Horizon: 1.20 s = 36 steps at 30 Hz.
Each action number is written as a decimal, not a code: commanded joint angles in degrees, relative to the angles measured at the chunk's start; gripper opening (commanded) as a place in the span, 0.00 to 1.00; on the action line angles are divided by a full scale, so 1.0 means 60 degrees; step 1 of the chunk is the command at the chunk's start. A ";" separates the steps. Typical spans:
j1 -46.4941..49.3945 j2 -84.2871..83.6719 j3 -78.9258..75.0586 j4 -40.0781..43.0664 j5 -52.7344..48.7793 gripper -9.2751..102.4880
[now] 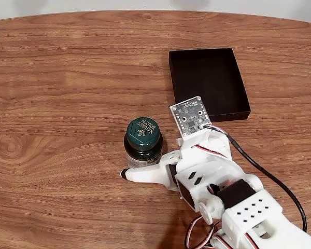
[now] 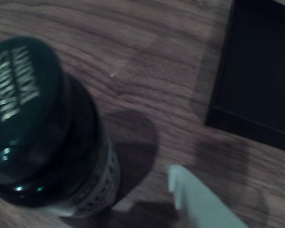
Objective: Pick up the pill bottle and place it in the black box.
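The white hand (image 1: 145, 168) stands open near the cap of the pill bottle (image 1: 143, 141), one finger (image 1: 142, 174) lying along its near side. The bottle stands upright on the wooden desk (image 1: 62, 93), capped. The black box (image 1: 209, 83) sits well apart, up right in the fixed view, with nothing inside it.

The pill bottle (image 1: 143, 142) is dark green, and its green cap has pale letters and a little leaf mark on top. Its label is white with dark print. The black box (image 1: 209, 83) is flat black all over. The desk (image 1: 67, 78) is warm brown wood with wavy grain lines. The gripper (image 1: 145, 168) is white plastic with a black tip on one finger, and a black cable (image 1: 264, 171) runs behind it.
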 commanded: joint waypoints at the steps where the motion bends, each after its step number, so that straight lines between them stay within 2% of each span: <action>1: 0.0059 -0.0718 -0.0205 -0.1099 0.0044 0.55; 9: -0.0483 -0.1890 -0.0234 -0.2314 0.0015 0.55; 29: -0.1230 -0.5698 -0.0322 -0.7485 0.0220 0.53; 36: -0.1245 -0.7192 -0.0776 -0.8862 0.0220 0.51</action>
